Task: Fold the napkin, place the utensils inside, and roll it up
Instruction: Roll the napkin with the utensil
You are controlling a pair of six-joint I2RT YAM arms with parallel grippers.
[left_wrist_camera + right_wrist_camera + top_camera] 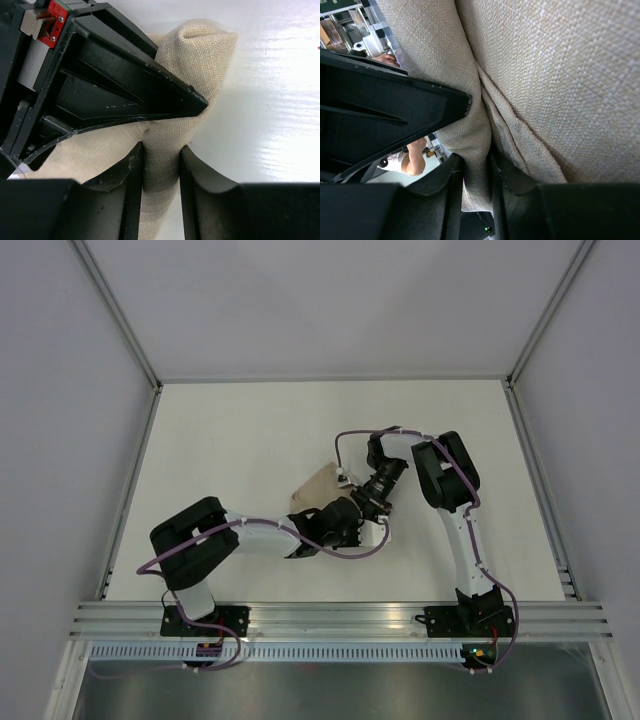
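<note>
Folding underway: left hand (161, 152) and right hand (477, 167) both pinched napkin (318, 487); utensils unseen, rolling undone.

One napkin (318, 488) lies near the middle of one table (230, 440), and there are two arms, the left arm (255, 535) based at seven o'clock and the right arm (466, 540) at five, bearing two grippers, the left gripper (161, 152) and the right gripper (477, 167).

napkin (318, 488): I see it mid-bench (250, 430), just behind and left of where both hands meet.
left hand (161, 150): a napkin fold sits between its fingers.
right hand (476, 167): close beside the left hand, with the napkin between its fingers too.
</note>
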